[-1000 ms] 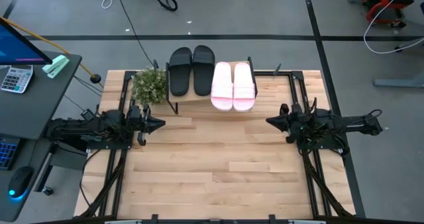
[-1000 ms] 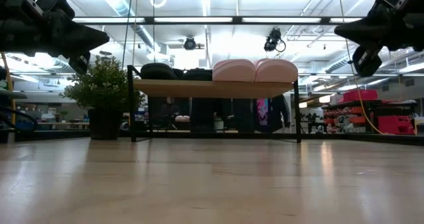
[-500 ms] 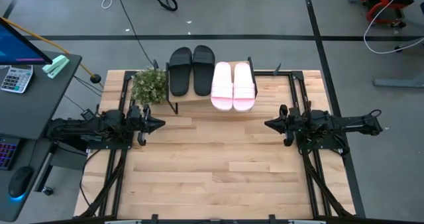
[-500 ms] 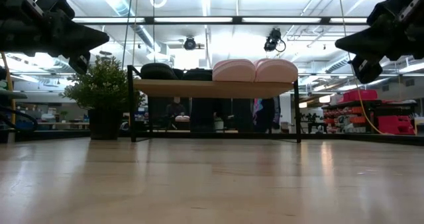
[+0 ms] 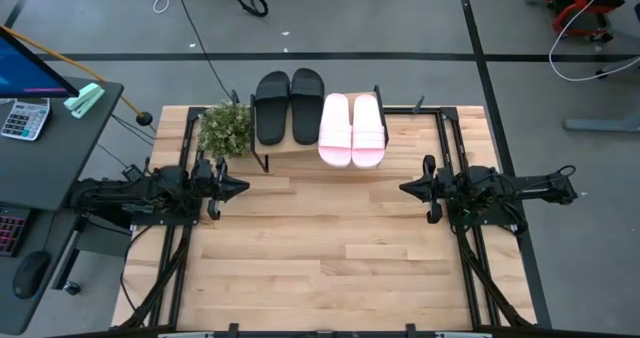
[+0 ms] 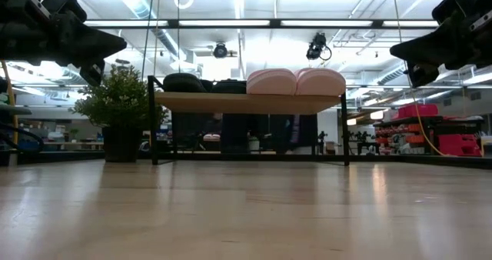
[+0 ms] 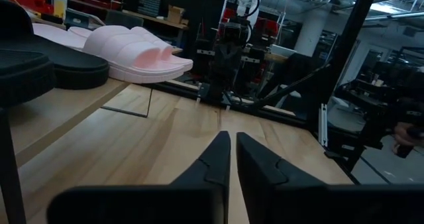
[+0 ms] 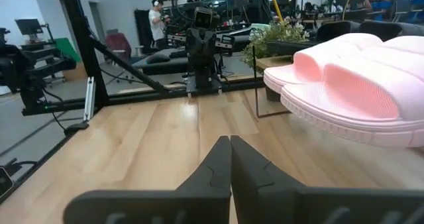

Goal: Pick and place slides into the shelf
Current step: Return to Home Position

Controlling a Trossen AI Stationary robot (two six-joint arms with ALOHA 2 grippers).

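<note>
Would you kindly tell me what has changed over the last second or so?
The right end effector shifted slightly, its tip dipping a little and swinging a touch away from the shelf; it took hold of nothing. The left end effector did not move. The black slides and pink slides kept their places on the shelf.

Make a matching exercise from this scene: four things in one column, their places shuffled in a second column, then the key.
Things:
1. black slides
2. pink slides
3. plant
4. right gripper

Places:
A. on the table, beside the left end of the shelf
B. above the table's right side, shut and empty
C. on the shelf's left half
D. on the shelf's right half

Pairs: 1-C, 2-D, 3-A, 4-B.
</note>
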